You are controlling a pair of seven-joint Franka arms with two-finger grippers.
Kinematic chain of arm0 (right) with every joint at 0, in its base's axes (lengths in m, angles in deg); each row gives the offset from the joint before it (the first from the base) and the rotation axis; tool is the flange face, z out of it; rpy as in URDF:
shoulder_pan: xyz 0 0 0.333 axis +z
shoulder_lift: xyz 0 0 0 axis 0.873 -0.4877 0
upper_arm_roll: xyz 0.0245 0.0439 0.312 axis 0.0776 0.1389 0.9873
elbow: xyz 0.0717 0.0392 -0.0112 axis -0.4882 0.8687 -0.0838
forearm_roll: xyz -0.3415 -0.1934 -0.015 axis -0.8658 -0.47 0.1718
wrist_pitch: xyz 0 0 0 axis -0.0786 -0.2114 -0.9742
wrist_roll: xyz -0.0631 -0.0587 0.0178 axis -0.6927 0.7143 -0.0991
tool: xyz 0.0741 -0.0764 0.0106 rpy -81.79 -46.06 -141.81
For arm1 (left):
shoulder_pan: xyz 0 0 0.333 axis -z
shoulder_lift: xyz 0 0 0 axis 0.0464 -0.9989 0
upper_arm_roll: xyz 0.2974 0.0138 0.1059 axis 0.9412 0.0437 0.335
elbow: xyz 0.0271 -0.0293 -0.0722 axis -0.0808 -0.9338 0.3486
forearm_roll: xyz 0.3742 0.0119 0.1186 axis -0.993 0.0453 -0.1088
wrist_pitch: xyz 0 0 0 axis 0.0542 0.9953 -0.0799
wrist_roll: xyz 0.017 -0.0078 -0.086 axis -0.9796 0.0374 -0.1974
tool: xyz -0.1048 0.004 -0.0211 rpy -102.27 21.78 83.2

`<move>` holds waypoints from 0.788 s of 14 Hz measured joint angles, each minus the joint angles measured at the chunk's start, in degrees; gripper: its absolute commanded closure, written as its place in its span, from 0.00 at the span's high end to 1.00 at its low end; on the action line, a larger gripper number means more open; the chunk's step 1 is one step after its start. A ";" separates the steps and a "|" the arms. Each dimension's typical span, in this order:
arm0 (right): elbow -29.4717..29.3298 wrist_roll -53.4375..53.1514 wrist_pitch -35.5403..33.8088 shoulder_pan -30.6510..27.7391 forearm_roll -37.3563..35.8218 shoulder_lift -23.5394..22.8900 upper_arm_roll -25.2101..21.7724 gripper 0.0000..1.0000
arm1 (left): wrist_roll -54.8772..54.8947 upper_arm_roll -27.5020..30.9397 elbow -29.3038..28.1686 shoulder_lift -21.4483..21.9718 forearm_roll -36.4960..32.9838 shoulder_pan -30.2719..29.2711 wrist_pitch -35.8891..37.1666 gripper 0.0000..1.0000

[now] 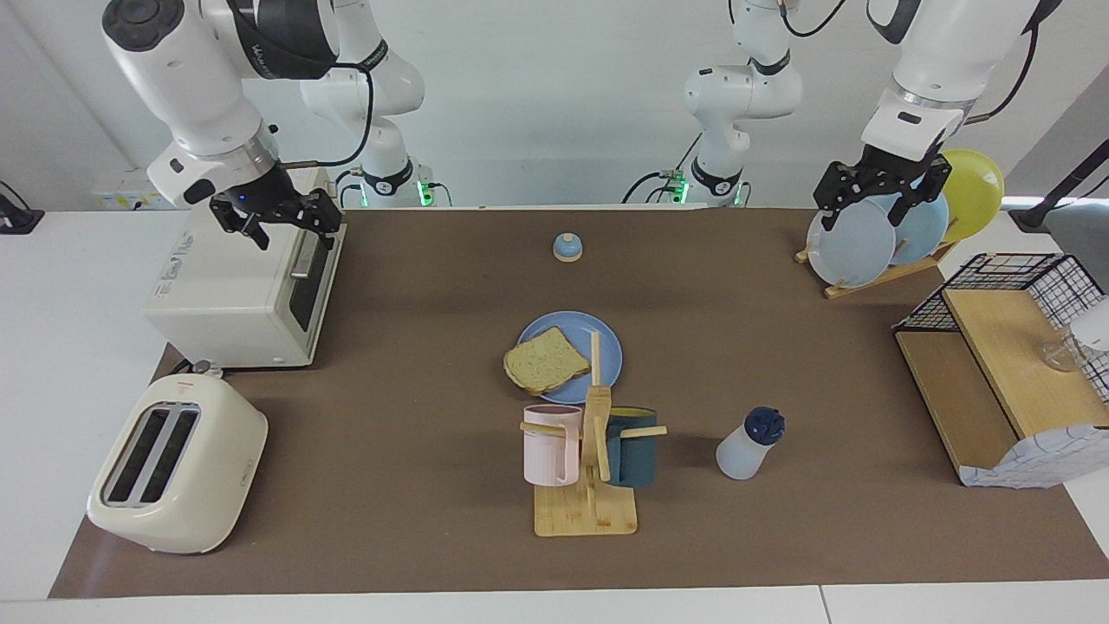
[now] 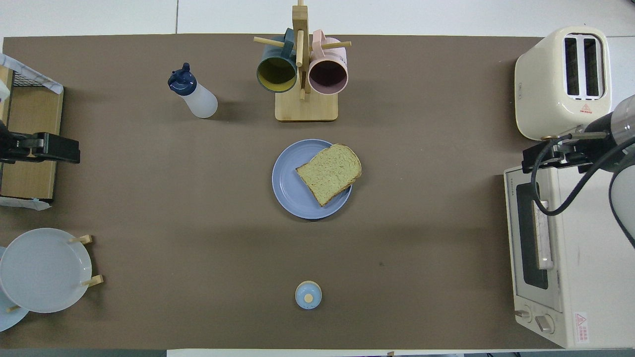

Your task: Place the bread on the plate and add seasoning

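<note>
The bread [image 1: 546, 358] [image 2: 330, 173] lies flat on the blue plate [image 1: 609, 345] [image 2: 290, 191] in the middle of the table, one corner overhanging the rim. The seasoning [image 1: 747, 446] [image 2: 196, 96], a whitish bottle with a navy cap, stands upright farther from the robots, beside the mug rack toward the left arm's end. My left gripper [image 1: 866, 215] [image 2: 55, 148] hangs open and empty, raised near the wire shelf. Above the toaster oven, my right gripper [image 1: 295, 232] [image 2: 551, 156] waits, open and empty.
A wooden mug rack [image 1: 589, 459] with a pink and a dark mug stands just past the plate. A blue bell [image 1: 567, 248] sits near the robots. Toaster oven [image 1: 234, 295] and toaster [image 1: 173, 464] occupy the right arm's end; plate rack [image 1: 901, 227] and wire shelf [image 1: 1014, 373] the left arm's.
</note>
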 measured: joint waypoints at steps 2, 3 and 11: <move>0.00 0.00 0.00 0.00 0.00 0.00 0.00 1.00 | 0.05 -0.61 -0.09 0.00 1.26 -0.58 0.46 1.00; 0.00 0.00 0.00 0.00 0.00 0.00 0.00 1.00 | 0.17 -0.85 -0.19 0.00 1.71 -0.43 0.47 1.00; 0.00 0.00 0.00 0.00 0.00 0.00 0.00 1.00 | -0.44 -1.43 -0.37 -0.04 1.87 2.19 0.47 1.00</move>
